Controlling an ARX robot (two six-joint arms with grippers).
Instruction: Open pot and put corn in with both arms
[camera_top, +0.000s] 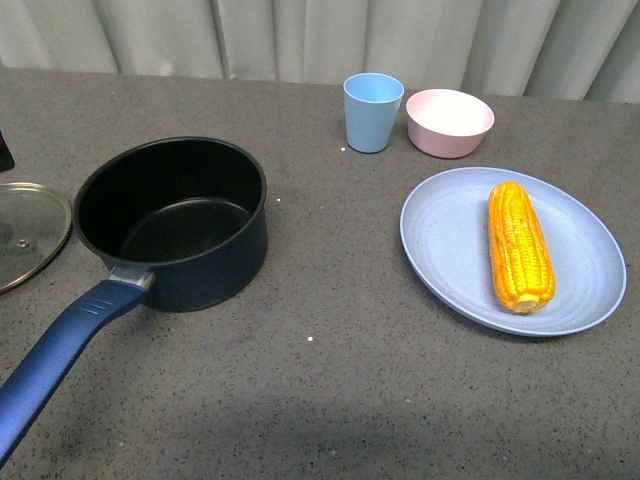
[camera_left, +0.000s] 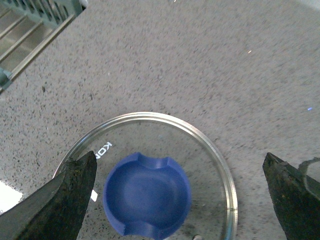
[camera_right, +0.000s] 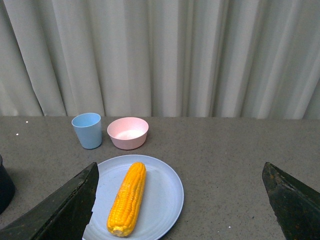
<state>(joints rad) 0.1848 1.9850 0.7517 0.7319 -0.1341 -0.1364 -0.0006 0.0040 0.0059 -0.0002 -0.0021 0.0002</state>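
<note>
The left fingers (camera_left: 65, 197) hang spread above the lid (camera_top: 28, 240) at the bench's (camera_top: 330, 400) left edge beside the open pot (camera_top: 200, 275), while the right fingers (camera_right: 65, 205), equally spread, face the corn (camera_top: 520, 245).

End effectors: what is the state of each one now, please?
Left end effector: open, empty, over the lid.
Right end effector: open, empty, facing the corn.
</note>
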